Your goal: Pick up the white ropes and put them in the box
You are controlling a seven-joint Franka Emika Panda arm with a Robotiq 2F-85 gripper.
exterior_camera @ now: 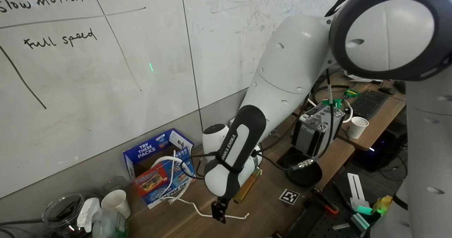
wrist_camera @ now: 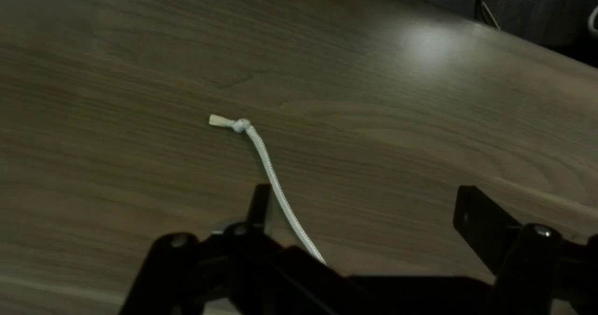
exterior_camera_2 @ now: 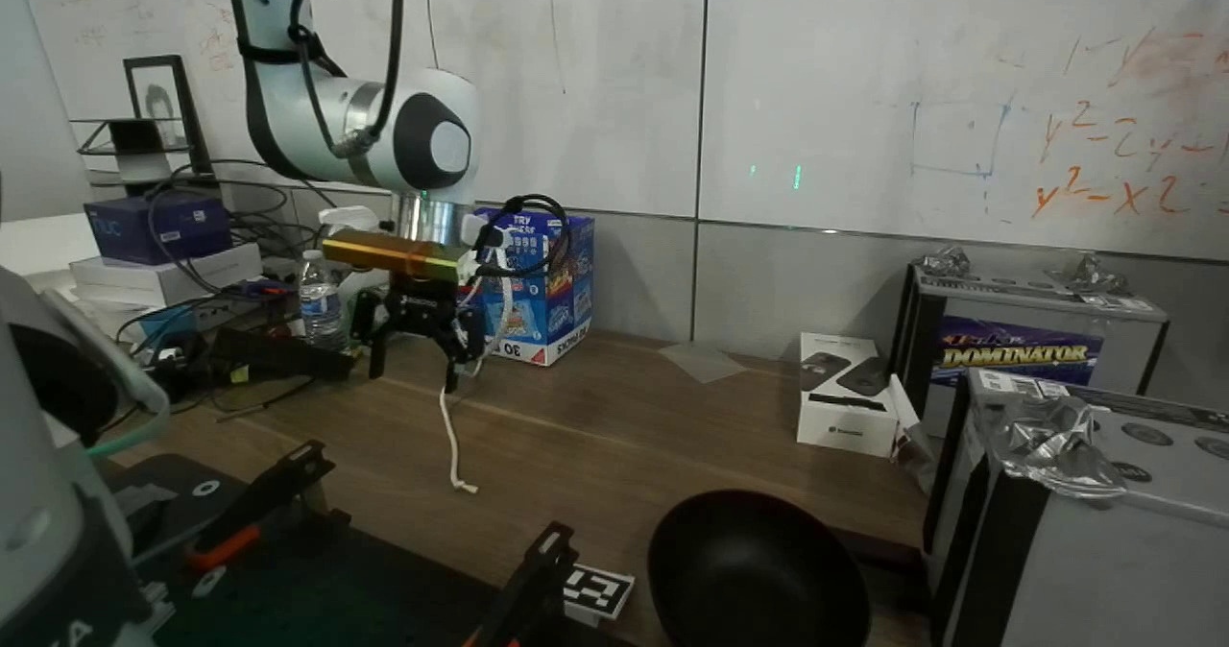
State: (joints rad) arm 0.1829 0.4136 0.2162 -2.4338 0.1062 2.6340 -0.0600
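The white ropes (exterior_camera: 166,158) hang in loose loops over the front edge and front panel of the blue box (exterior_camera: 159,181). One knotted rope tail runs out onto the table. The ropes also show in an exterior view (exterior_camera_2: 454,445), partly hidden by the arm, and the tail shows in the wrist view (wrist_camera: 280,193). The box, with red and white print, also stands behind the gripper in an exterior view (exterior_camera_2: 559,292). My gripper (exterior_camera_2: 414,371) is open and empty above the table, over the rope tail. In the wrist view the tail passes beside the left finger of the gripper (wrist_camera: 364,198).
A paper cup (exterior_camera: 116,203), a spray bottle (exterior_camera: 109,224) and a glass jar (exterior_camera: 63,209) stand beside the box. The whiteboard wall (exterior_camera: 106,100) is right behind it. A black round container (exterior_camera_2: 759,570) and a white box (exterior_camera_2: 845,426) stand on the table.
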